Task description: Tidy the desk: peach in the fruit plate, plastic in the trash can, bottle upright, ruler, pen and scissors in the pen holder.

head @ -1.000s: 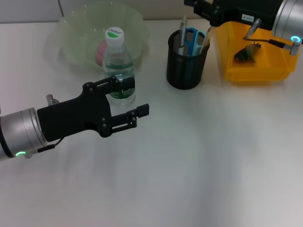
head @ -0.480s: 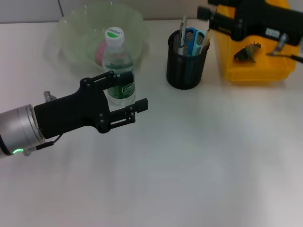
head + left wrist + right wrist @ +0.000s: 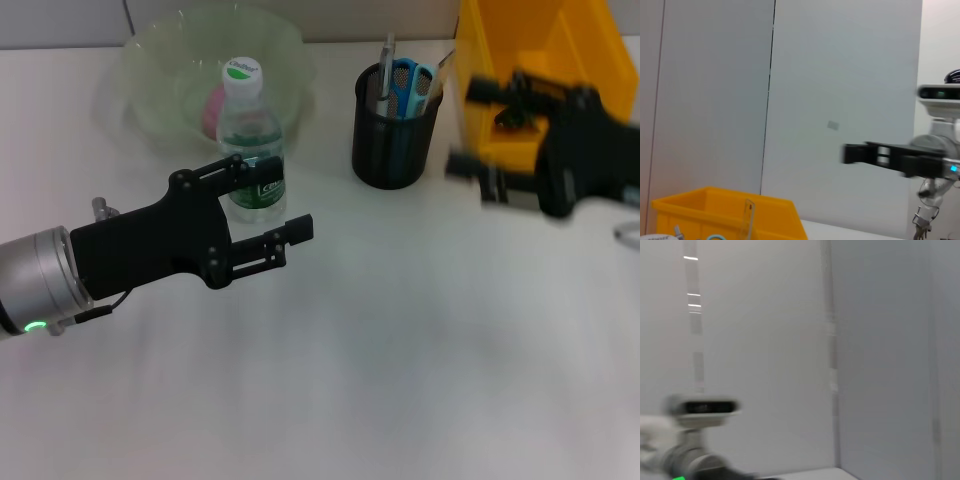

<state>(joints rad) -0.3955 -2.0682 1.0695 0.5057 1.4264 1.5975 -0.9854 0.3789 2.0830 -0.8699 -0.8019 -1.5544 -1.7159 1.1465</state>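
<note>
The clear bottle stands upright with its green-and-white cap on top, in front of the pale green fruit plate, where the pink peach lies. My left gripper hangs open beside the bottle's lower half, gripping nothing. The black mesh pen holder contains the blue scissors, the pen and the ruler. A dark scrap of plastic lies in the yellow trash can. My right gripper, blurred and open, is in front of that can.
The left wrist view shows the yellow trash can, the ruler's tip and the far right gripper against a grey wall. Bare white table fills the front and middle.
My right arm has swung quickly from above the trash can toward the front right. The left gripper has stayed almost still beside the bottle.
</note>
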